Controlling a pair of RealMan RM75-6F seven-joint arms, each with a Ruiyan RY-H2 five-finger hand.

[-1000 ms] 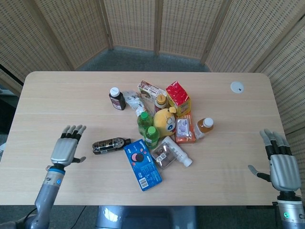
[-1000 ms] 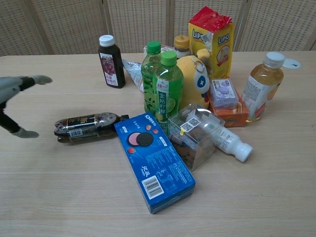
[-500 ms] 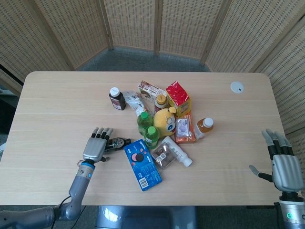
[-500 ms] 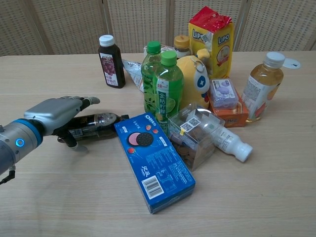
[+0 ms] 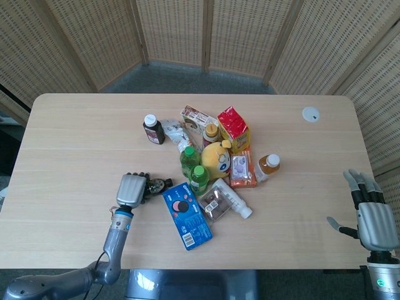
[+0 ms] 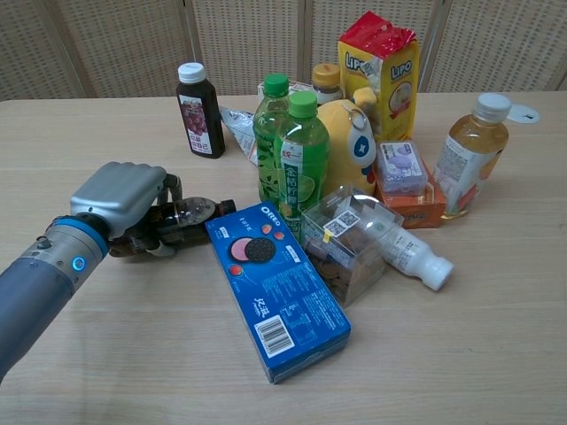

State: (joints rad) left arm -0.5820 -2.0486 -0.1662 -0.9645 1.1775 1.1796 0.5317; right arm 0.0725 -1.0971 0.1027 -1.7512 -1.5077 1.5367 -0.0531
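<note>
While left hand (image 6: pixel 124 199) fingers clamp the dark bottle (image 6: pixel 186 215), right hand (image 5: pixel 373 220) fingers apart, head view only.

Looks like a lab or staged data-collection booth, not a home or shop. Woven rattan folding screens (image 5: pixel 206 31) wall off the space on all sides behind the desk, hiding whatever room lies beyond. Grey carpet floor (image 5: pixel 187 78) shows between the screens and the desk. A plain light-wood desk (image 5: pixel 75 125) stands alone, no drawers or chairs in view. Packaged groceries are heaped together mid-desk as props: a yellow Lipo biscuit bag (image 6: pixel 381 53), a blue Oreo box (image 6: pixel 279 288), green tea bottles (image 6: pixel 299 159), a yellow plush toy (image 6: pixel 350 133). A small white round disc (image 5: pixel 310 114) sits apart near the far corner.
</note>
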